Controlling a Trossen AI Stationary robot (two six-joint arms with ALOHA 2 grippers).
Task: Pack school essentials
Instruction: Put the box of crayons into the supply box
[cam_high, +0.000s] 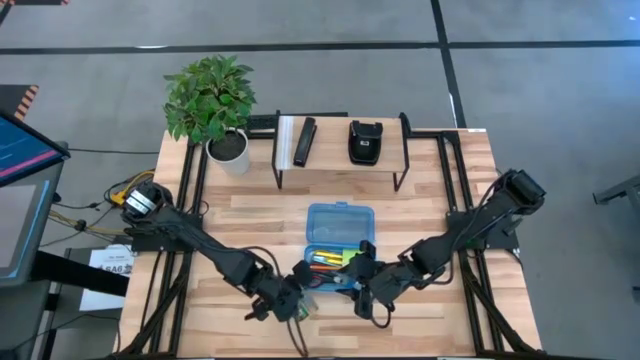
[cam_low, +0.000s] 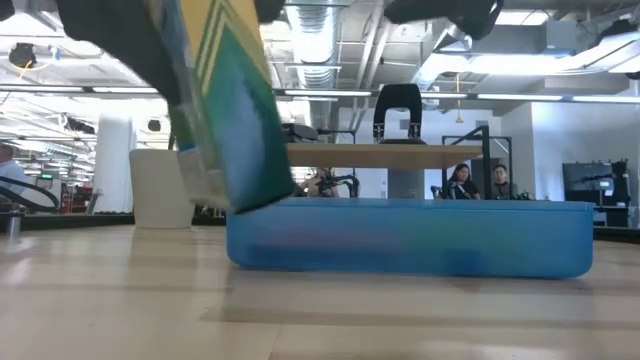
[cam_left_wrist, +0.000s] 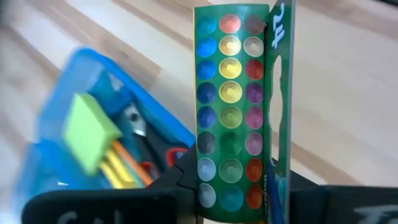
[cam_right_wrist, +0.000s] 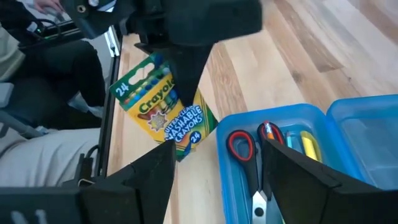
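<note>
The green-yellow crayon box (cam_left_wrist: 231, 106) sits in my left gripper (cam_left_wrist: 239, 186), just off the near-left corner of the open blue case (cam_high: 340, 235). In the low view the box (cam_low: 235, 120) stands tilted by the case's left end (cam_low: 250, 235). Inside the case lie the red-handled scissors (cam_right_wrist: 249, 152), yellow and orange pencils (cam_right_wrist: 301, 146) and the lime-green sticky-note pad (cam_left_wrist: 90, 130). My right gripper (cam_right_wrist: 217, 186) is open above the case's near end, over the scissors. No blue eraser shows. My left gripper pinches the crayon box between its two fingers (cam_left_wrist: 183, 186), across the box's narrow width near one end (cam_left_wrist: 230, 193). The fingers come from above, slanting down (cam_right_wrist: 186, 74). The box hangs tilted below them; whether its lower corner (cam_right_wrist: 180, 154) touches the table, I cannot tell.
At the far edge a small wooden shelf (cam_high: 340, 165) carries a black stapler (cam_high: 365, 140) and a flat black bar (cam_high: 304, 141). A potted plant (cam_high: 212, 100) stands at the far left. People (cam_low: 465, 180) sit in the room behind. Bare wood lies on both sides of the case.
</note>
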